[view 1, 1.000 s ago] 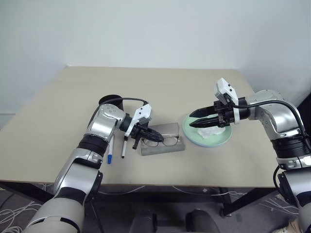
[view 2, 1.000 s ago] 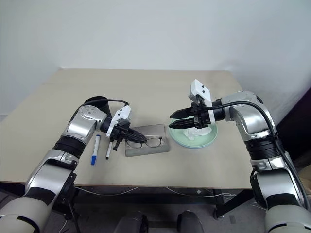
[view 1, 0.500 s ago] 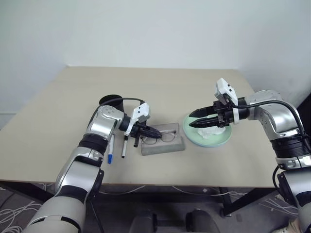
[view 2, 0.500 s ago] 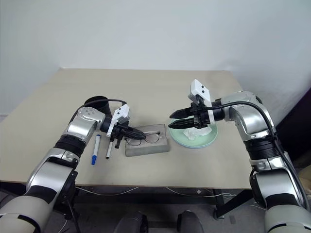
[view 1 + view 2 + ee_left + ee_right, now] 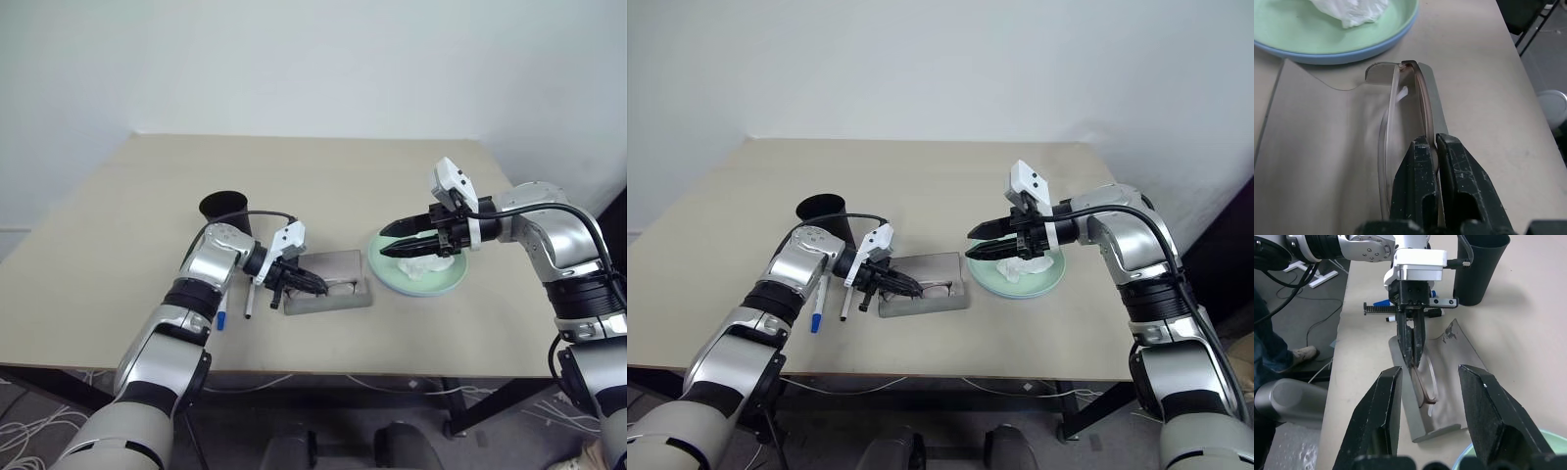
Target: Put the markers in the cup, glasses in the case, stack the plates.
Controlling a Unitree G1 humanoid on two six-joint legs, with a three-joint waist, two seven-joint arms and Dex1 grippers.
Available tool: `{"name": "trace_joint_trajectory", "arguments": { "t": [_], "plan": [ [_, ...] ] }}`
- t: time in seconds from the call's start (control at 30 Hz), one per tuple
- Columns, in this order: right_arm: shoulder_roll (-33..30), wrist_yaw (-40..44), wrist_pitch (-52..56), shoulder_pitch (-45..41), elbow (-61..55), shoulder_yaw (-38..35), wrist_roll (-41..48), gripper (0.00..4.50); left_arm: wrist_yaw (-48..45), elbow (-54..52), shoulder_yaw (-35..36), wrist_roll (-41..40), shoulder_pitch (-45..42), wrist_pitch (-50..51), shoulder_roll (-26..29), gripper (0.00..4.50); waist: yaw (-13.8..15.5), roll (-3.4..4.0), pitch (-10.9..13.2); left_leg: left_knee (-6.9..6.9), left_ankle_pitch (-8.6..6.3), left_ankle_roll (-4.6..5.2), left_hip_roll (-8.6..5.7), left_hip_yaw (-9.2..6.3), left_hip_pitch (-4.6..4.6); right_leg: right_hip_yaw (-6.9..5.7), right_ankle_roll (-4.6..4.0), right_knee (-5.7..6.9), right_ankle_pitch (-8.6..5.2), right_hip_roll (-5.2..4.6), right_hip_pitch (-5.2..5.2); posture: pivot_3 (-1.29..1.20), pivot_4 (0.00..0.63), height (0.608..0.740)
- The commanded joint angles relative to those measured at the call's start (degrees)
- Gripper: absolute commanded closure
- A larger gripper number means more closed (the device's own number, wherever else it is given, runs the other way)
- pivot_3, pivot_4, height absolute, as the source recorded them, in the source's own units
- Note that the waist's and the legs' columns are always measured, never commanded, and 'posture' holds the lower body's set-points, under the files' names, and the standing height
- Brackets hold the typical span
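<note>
Your left gripper (image 5: 1430,147) has its jaws pinched tight on the thin dark frame of the glasses (image 5: 1400,105), which now lie low in the open grey case (image 5: 328,282) at frame centre; a second ago they sat higher over its front edge. Your right gripper (image 5: 389,242) hangs with jaws parted and empty above the plates (image 5: 418,281), the mint one nested in the blue, a crumpled white tissue (image 5: 423,264) on top. Left of the case, two slim white markers (image 5: 249,302) lie on the smooth beige tabletop (image 5: 333,176); the matte black tapered cup (image 5: 225,210) stands behind them.
</note>
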Motion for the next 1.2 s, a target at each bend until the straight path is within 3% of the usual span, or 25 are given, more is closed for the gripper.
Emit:
{"name": "trace_joint_trajectory", "arguments": {
  "t": [0.03,0.2,0.33,0.53,0.87,0.97,1.17,1.2],
  "plan": [
    [0.0,-0.2,-0.3,-1.0,-0.9,-0.9,0.4,2.53,-0.7,-2.0,-0.1,0.0,-0.3,2.4,0.1,4.48,0.0,0.00,0.0,0.00,0.00,0.00,0.00,0.00,0.00,0.00,0.00,0.00,0.00,0.00,0.00,0.00,0.000,0.702],
    [0.1,-0.3,-0.1,-1.1,-0.9,-0.8,0.5,2.53,-1.0,-1.5,-0.1,0.2,-0.9,3.3,0.1,4.48,0.0,0.00,0.0,0.00,0.00,0.00,0.00,0.00,0.00,0.00,0.00,0.00,0.00,0.00,0.00,0.00,0.000,0.702],
    [0.3,-0.4,0.0,-1.1,-1.0,-0.8,0.5,2.53,0.6,-0.5,0.6,0.6,-1.6,1.8,-0.3,3.50,0.0,0.00,0.0,0.00,0.00,0.00,0.00,0.00,0.00,0.00,0.00,0.00,0.00,0.00,0.00,0.00,0.000,0.702],
    [0.3,-0.5,0.2,-1.0,-1.1,-0.8,0.6,2.53,2.1,-1.0,1.3,0.7,-1.6,-0.9,-0.5,1.63,0.0,0.00,0.0,0.01,0.00,0.01,0.00,0.00,0.00,0.00,0.00,0.00,0.00,0.00,0.00,0.00,0.000,0.702],
    [0.3,-0.4,0.3,-1.3,-1.0,-0.7,0.5,2.53,4.8,0.0,6.9,-2.9,-7.1,-0.8,-0.3,1.63,0.0,0.00,0.0,0.04,0.01,0.02,0.00,-0.01,-0.02,0.00,0.01,0.00,0.01,0.00,0.01,0.00,0.000,0.702],
    [0.5,-0.5,0.3,-1.4,-1.1,-0.7,0.6,2.53,8.8,4.6,8.5,-1.8,-9.4,-3.2,-0.1,2.24,0.0,0.00,0.0,0.05,0.01,0.02,0.00,-0.01,0.00,0.00,0.03,0.00,0.02,0.00,0.02,0.00,0.000,0.702],
    [0.6,-0.3,0.2,-1.7,-1.0,-0.7,0.5,2.53,16.6,12.1,9.2,1.4,-11.1,-9.4,0.4,4.29,0.0,0.00,0.0,0.05,0.01,0.02,0.00,-0.01,-0.01,-0.01,0.04,0.02,0.04,0.01,0.01,0.00,0.000,0.702],
    [0.5,-0.2,0.1,-1.7,-1.0,-0.7,0.5,2.53,18.4,13.4,9.0,2.3,-11.0,-10.8,0.3,4.46,0.0,0.00,0.0,0.05,0.01,0.02,0.00,-0.01,-0.01,0.00,0.04,0.01,0.04,0.01,0.01,0.00,0.000,0.702]
  ]
}}
